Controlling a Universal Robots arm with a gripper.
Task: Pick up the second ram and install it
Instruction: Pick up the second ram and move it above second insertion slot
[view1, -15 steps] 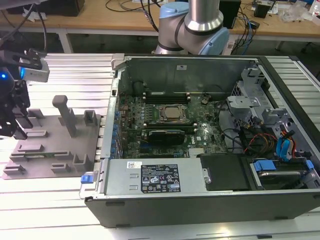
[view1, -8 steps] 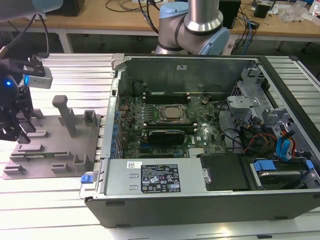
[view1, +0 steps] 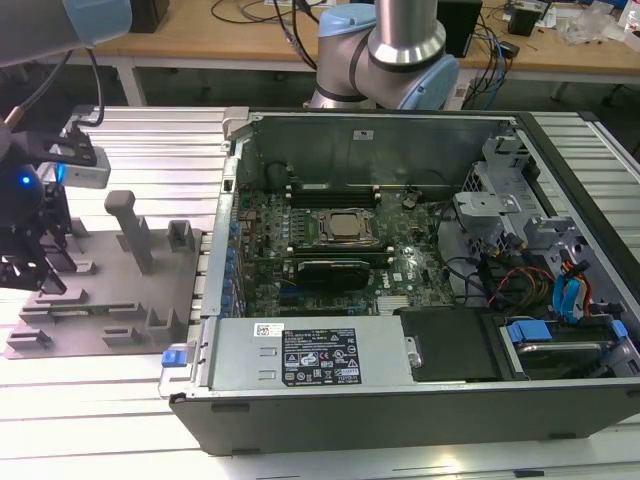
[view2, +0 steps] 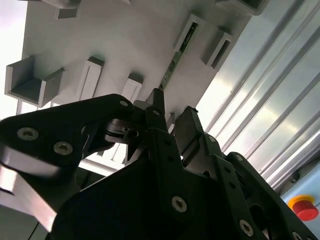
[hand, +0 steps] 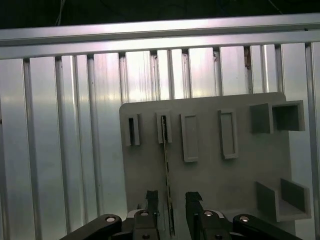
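The second ram (hand: 166, 165) is a thin green stick standing on edge in a slot of the grey tray (hand: 210, 180). It also appears edge-on in the second wrist view as the ram (view2: 179, 54). My gripper (hand: 171, 206) is open, one black finger on each side of the ram's near end, with a gap between each finger and the board. The same straddle shows at the gripper (view2: 173, 116). In the exterior view the gripper (view1: 28, 272) hangs over the tray's (view1: 130, 290) end at the exterior view's left.
The open computer case (view1: 400, 260) lies to the exterior view's right of the tray, with the motherboard and CPU socket (view1: 345, 228) exposed. Grey posts and pockets (view1: 130, 225) rise from the tray. Ribbed aluminium table (hand: 60, 125) surrounds it. A red button (view2: 305, 206) sits nearby.
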